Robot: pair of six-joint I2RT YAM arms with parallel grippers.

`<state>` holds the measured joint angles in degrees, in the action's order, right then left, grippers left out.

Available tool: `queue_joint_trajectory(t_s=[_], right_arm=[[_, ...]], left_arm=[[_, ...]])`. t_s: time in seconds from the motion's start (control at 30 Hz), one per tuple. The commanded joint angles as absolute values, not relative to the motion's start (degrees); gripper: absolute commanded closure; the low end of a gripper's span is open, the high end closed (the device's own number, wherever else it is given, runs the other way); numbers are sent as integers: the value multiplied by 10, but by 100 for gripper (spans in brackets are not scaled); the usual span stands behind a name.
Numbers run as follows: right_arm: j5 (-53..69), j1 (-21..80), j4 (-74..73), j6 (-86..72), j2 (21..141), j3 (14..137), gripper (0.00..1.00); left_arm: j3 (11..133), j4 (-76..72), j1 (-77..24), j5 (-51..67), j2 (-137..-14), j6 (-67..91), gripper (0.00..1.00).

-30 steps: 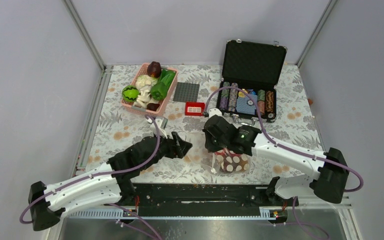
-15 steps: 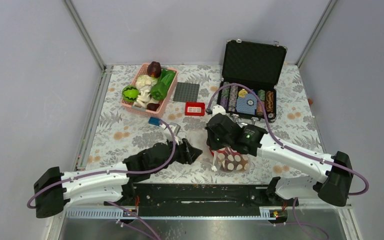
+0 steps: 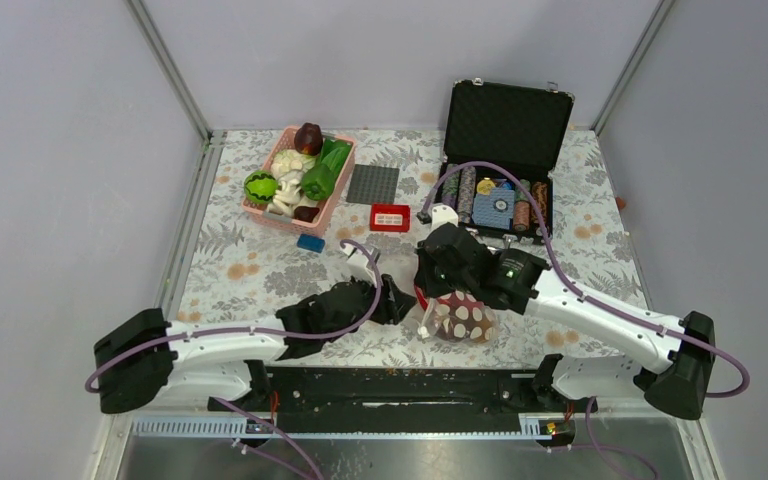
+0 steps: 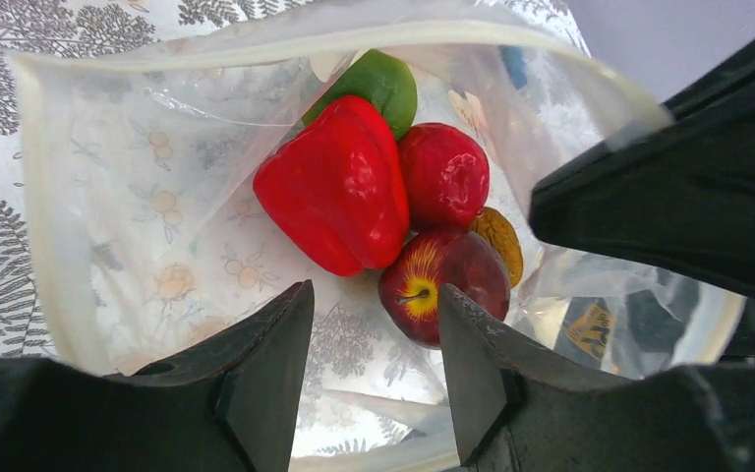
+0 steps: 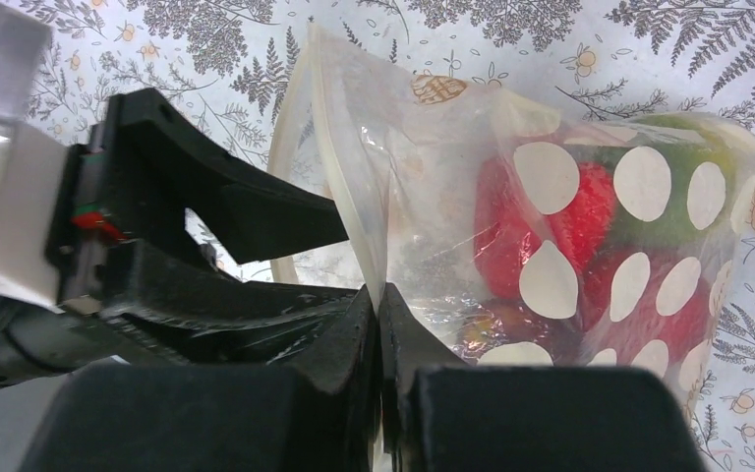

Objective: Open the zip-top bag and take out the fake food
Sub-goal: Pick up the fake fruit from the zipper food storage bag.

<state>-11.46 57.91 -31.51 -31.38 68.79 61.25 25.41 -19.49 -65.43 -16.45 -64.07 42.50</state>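
Now removing: right gripper (image 5: 378, 307) pinches rim of clear dotted plastic bag (image 5: 590, 226); close your parted left gripper (image 4: 374, 300), inside it, on glossy red apple (image 4: 447, 285).

Under the jaws I see a table spread with a grey fern-and-flower cloth (image 3: 230, 270). Beyond them rises a plain pale grey back wall (image 3: 380, 50), with matching walls either side, joined by slanting aluminium posts (image 3: 168, 68). The light is soft and even.

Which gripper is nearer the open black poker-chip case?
Right. The right gripper, shut on the dotted clear zip-top bag, sits in front of the case; the left gripper is at the bag's mouth, farther left.
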Motion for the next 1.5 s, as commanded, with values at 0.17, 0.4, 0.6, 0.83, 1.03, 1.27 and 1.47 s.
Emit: queue_joint_trajectory(t_s=[0.17, 0.4, 0.6, 0.83, 1.03, 1.27, 1.47], right_arm=[[-147, 581, -323, -311, 653, 626, 68], [-202, 571, -383, -308, 633, 654, 38], [-153, 447, -414, -342, 582, 595, 35], [-38, 325, -384, -355, 520, 484, 20], [86, 255, -307, -378, 481, 371, 16], [164, 212, -231, -404, 455, 284, 16], [210, 186, -164, -431, 454, 228, 22]], left_arm=[[275, -268, -657, -169, -697, 457, 48], [272, -269, -657, -178, -715, 474, 42], [243, -293, -657, -178, -716, 501, 37], [233, -297, -657, -173, -718, 508, 36], [243, -290, -657, -168, -727, 505, 36], [251, -288, -657, -168, -734, 507, 36], [249, -293, -657, -168, -736, 514, 35]])
